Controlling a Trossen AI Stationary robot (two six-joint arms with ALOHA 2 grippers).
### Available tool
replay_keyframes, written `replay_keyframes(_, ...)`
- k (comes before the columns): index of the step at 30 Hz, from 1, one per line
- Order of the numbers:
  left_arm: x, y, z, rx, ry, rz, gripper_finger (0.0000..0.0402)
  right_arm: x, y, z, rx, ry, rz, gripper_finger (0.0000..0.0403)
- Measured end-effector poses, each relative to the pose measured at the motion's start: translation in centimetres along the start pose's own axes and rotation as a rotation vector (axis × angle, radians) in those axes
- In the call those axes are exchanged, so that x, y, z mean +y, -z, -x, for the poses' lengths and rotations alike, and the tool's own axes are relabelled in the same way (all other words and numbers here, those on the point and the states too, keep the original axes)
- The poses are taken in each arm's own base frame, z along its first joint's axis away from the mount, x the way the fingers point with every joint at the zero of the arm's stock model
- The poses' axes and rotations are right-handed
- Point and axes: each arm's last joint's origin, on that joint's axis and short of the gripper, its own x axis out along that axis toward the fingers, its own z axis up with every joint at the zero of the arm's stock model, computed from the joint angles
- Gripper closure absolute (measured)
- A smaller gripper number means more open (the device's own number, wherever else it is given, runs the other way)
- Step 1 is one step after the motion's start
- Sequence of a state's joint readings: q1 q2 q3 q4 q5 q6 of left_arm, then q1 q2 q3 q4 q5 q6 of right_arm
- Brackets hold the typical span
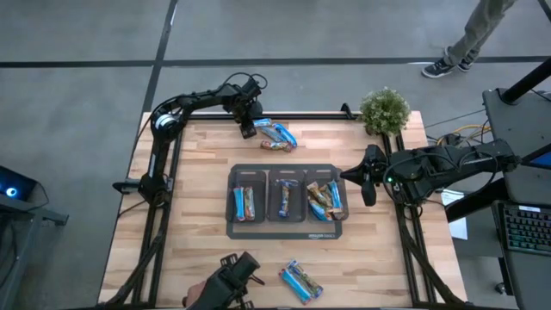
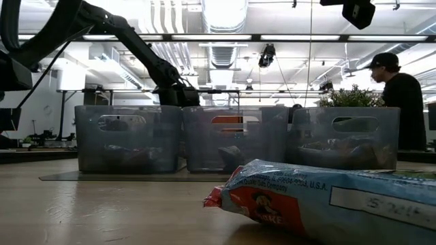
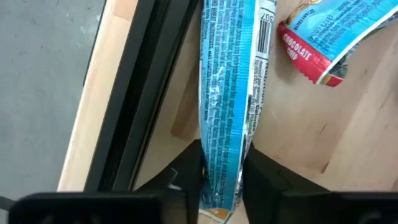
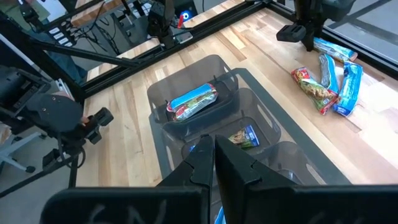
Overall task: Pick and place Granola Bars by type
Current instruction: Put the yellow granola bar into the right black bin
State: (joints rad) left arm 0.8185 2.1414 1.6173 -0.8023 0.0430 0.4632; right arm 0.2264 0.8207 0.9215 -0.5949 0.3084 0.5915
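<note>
A small heap of granola bars [image 1: 277, 135] in light blue and red wrappers lies on the wood by the table's far edge. My left gripper [image 1: 249, 127] stands over the heap's left end, pointing down, shut on one light blue bar [image 3: 227, 93]. A second bar [image 3: 329, 34] marked "chocolate chip" lies beside it. Two more bars [image 1: 301, 282] rest flat near the front edge. My right gripper [image 4: 214, 155] hangs shut and holding nothing above the right end of the bin tray [image 1: 288, 231]. My left gripper pinches the light blue bar near one end [image 3: 222, 168] between its two fingers, one on each long side. The fingers [image 3: 267, 180] come from above, pointing steeply down. The bar lies flat and runs away from the fingers along the wood beside the far rail.
Three clear bins sit in a row on the dark tray: left [image 1: 245, 204] and middle [image 1: 284, 198] each hold bars, the right [image 1: 325, 200] holds several. A potted plant [image 1: 385, 109] stands at the far right corner. A person [image 2: 398, 95] stands beyond the table.
</note>
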Motion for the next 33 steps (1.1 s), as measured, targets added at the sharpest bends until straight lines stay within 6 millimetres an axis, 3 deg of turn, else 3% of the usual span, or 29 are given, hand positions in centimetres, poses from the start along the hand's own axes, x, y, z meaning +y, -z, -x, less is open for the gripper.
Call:
replay_keyframes(14, -0.4, 0.3, 0.8, 0.048, 0.039, 0.019, 0.0343, 0.0, 0.0, 0.0, 0.000, 0.000, 0.004, 0.0394)
replay_keyframes(23, 0.0, -0.6, 3.2, 0.062, 0.034, 0.014, 0.0344, 0.0, 0.0, 0.0, 0.000, 0.000, 0.012, 0.0394)
replay_keyframes(33, -0.3, -1.7, 7.4, 0.117, 0.051, 0.054, 0.0346, 0.0, 0.0, 0.0, 0.001, 0.000, 0.022, 0.0394)
